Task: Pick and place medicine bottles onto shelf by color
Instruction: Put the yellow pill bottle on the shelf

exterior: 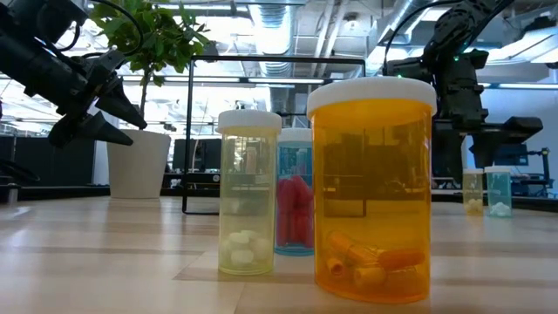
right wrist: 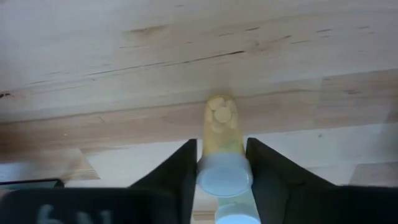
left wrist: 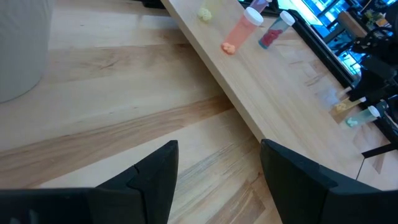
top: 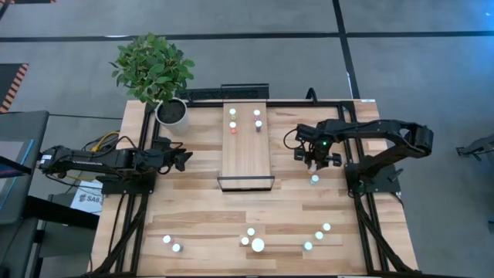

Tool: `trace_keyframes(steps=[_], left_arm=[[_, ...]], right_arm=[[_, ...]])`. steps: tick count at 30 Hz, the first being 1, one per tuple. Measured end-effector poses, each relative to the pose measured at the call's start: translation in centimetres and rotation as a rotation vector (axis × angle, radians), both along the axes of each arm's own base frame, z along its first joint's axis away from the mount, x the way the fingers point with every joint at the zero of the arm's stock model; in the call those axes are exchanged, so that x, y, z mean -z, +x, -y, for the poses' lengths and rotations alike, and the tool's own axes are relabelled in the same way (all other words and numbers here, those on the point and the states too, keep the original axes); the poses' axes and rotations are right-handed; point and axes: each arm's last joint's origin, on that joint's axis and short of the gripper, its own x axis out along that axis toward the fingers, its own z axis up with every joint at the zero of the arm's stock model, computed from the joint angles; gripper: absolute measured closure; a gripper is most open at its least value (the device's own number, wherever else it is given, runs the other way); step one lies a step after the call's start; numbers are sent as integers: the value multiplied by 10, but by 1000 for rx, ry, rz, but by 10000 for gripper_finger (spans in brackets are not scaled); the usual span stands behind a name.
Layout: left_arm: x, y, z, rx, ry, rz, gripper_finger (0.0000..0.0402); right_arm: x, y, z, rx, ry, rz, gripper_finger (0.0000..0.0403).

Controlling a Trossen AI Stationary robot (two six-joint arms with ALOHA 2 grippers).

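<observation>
The shelf (top: 247, 158) lies mid-table, with several medicine bottles (top: 234, 127) standing at its far end. My right gripper (right wrist: 221, 180) is right of the shelf, pointing steeply down and shut on a yellow bottle (right wrist: 219, 127) with a white cap. In the high view the gripper (top: 315, 162) partly hides this bottle. A teal bottle (top: 314, 179) stands on its base just nearer than it. More bottles (top: 257, 245) stand along the table's near edge. My left gripper (left wrist: 217, 180) waits open above the table, left of the shelf. My right gripper pinches the yellow bottle at its white cap (right wrist: 224, 177) between its two fingers, one on each side. The fingers come from above, pointing steeply down. The bottle stands upright, and its bottom appears to rest on the table.
A plant in a white pot (top: 171, 110) stands at the far left corner. In the low view a big orange bottle (exterior: 372, 187), a pale yellow one (exterior: 248, 196) and a teal one (exterior: 295, 205) stand close to the camera. The shelf's near half is bare wood.
</observation>
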Motion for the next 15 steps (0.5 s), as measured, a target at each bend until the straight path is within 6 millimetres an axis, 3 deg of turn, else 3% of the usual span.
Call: trace_keyframes(steps=[4, 15], left_arm=[[0, 0, 0, 0, 0, 0, 189], [0, 0, 0, 0, 0, 0, 189]], right_arm=[[0, 0, 0, 8, 2, 0, 290], [-16, 10, 5, 13, -44, 36, 273]])
